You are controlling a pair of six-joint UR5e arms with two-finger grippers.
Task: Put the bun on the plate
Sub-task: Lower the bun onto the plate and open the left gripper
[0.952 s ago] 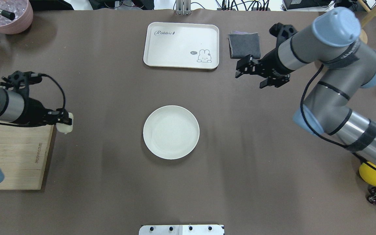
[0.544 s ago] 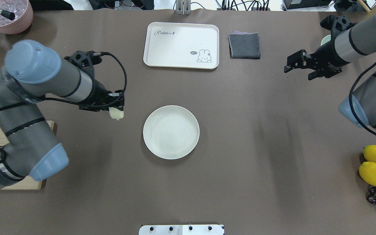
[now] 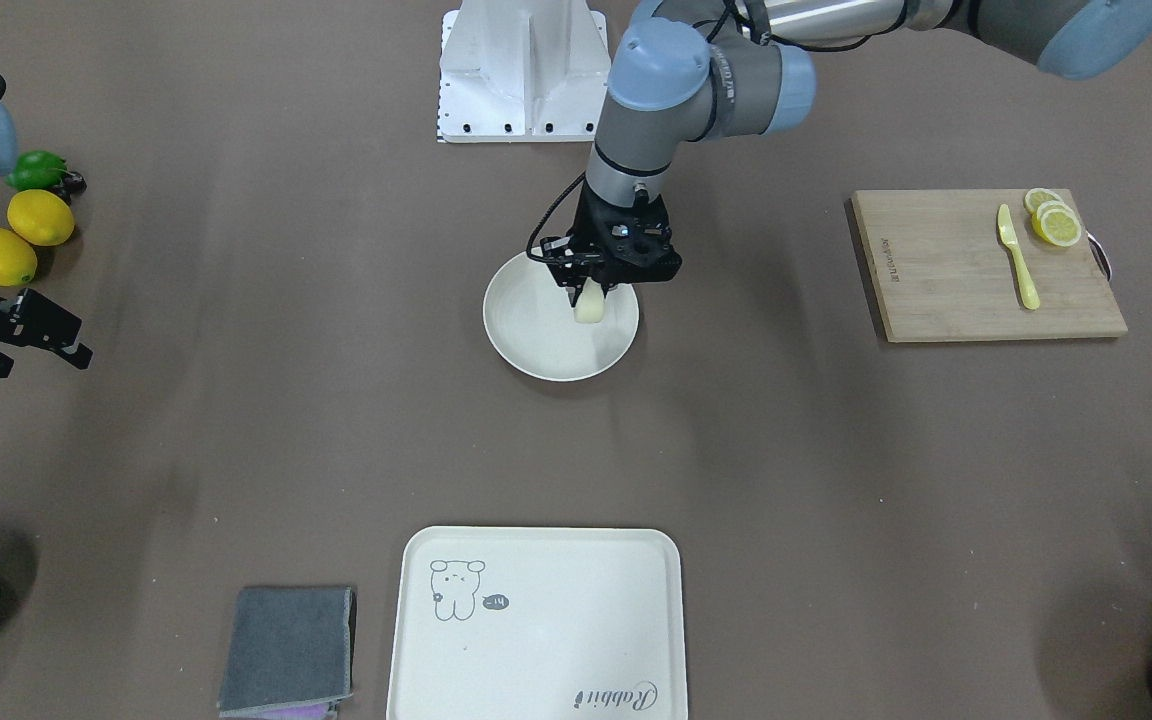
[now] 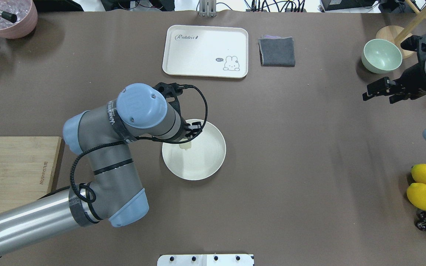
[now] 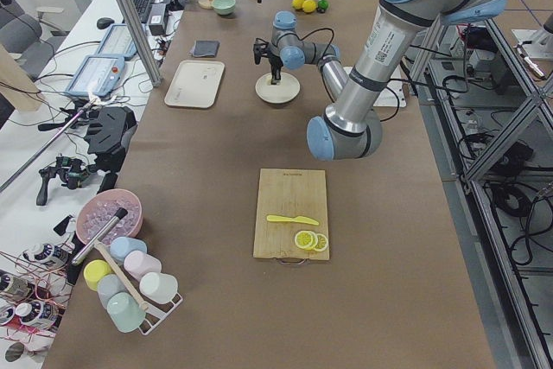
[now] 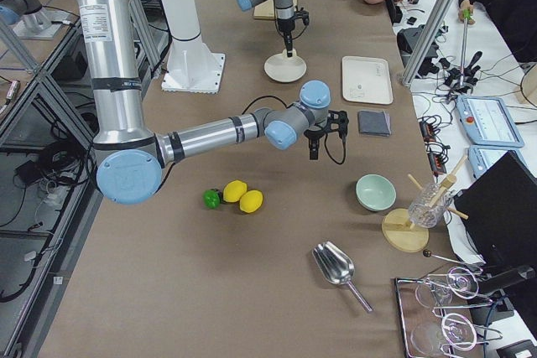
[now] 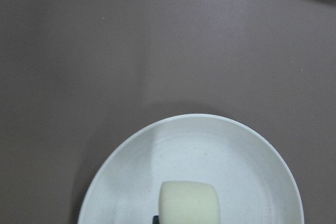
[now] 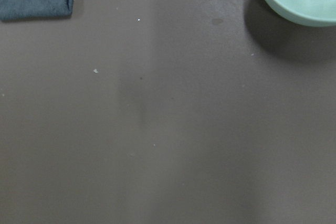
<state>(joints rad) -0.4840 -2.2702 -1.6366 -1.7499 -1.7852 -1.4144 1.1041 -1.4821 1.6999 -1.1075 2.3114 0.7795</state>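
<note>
– Checking the left gripper (image 3: 591, 288): what's it got?
– It's clamped on the bun (image 3: 588, 306), pinching the top, fingers pointing straight down.
– Bun location?
– Over the plate (image 3: 536, 362), inside the rim, slightly to the robot's left of centre. It doesn't touch the plate floor but hangs above it.
– Right gripper (image 4: 377, 92)?
– Jaws apart, nothing between them. It's well off to the robot's right, near the green bowl (image 4: 381, 55).
– Anything else on the table?
– The rabbit tray (image 4: 205, 51) is well apart from the plate on the far side, with a gray cloth (image 4: 277, 51) just beside it. The cutting board (image 3: 936, 270) on the robot's left carries lemon slices (image 3: 1054, 220) and a yellow knife (image 3: 1019, 258).
</note>
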